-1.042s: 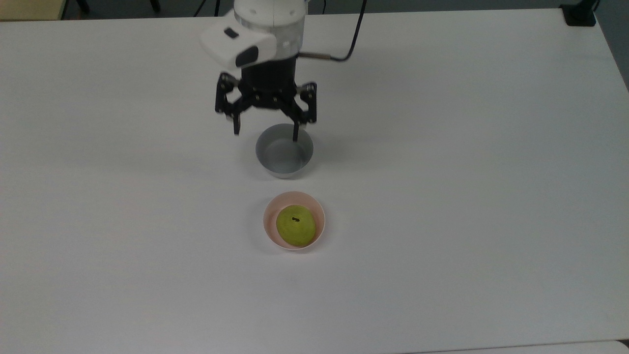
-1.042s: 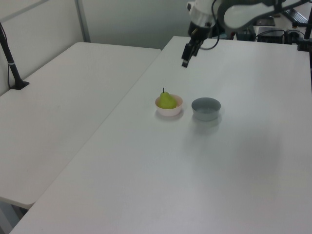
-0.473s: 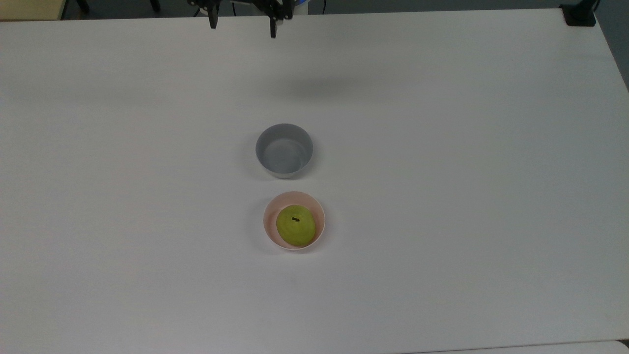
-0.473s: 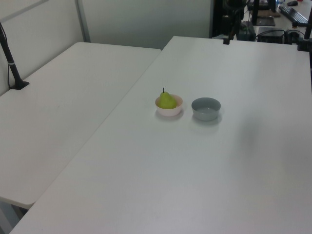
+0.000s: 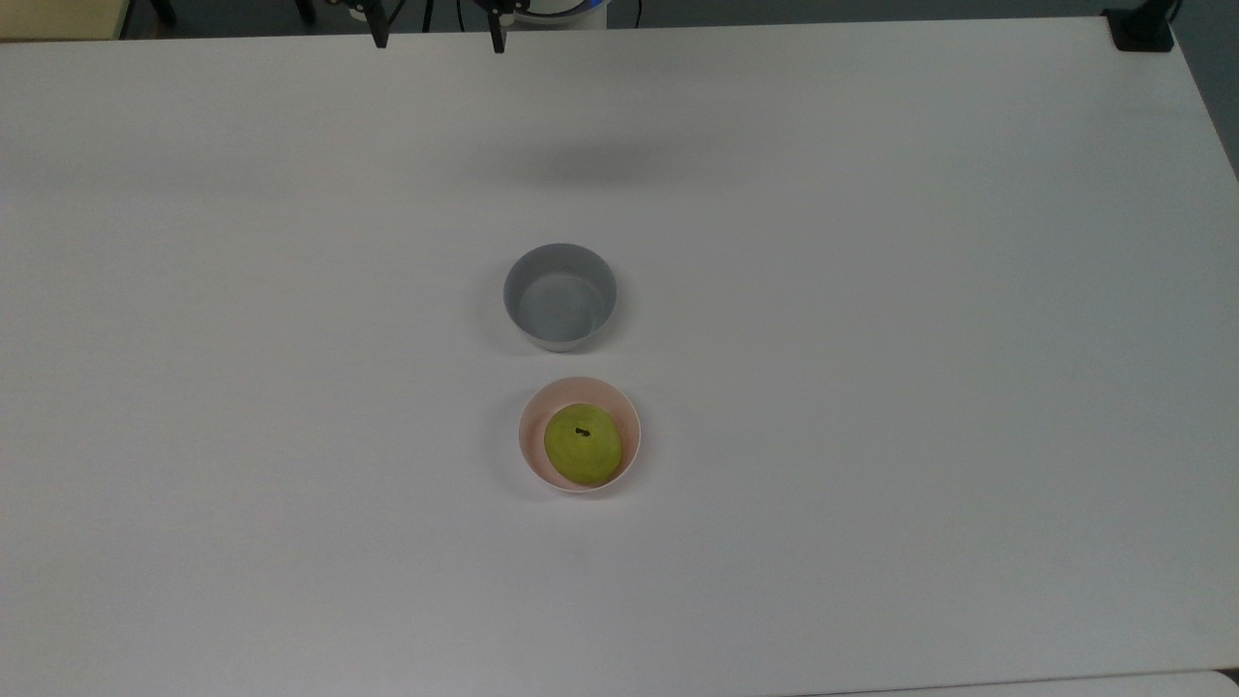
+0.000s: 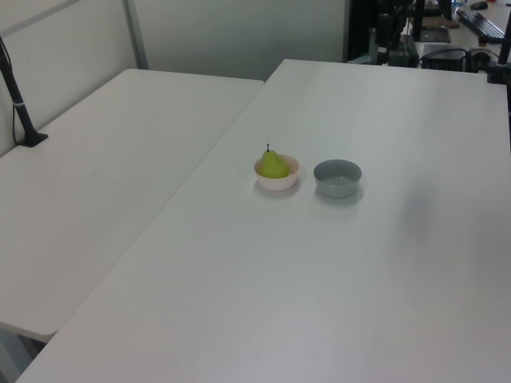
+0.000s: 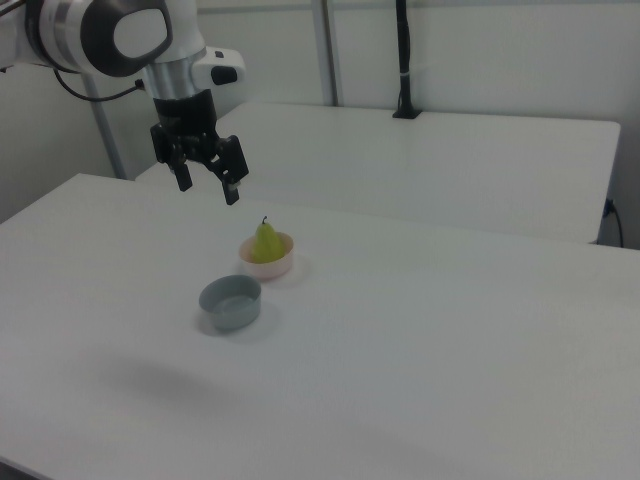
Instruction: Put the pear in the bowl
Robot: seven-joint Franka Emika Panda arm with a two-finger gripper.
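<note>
hand [image 7: 208, 185] spread, empty, high | pear [image 5: 582, 444] in bowl [image 5: 530, 436] | grey bowl [image 5: 559, 295] beside

The pear [image 7: 264, 243] sits upright in the pink bowl [image 7: 268, 265] on the white worktop [image 7: 420, 340]. Just beside it, toward the right view's lower left, stands the grey bowl [image 7: 230, 302]. The hand [image 7: 207, 186] hangs high above, fingers spread, holding nothing.
</note>
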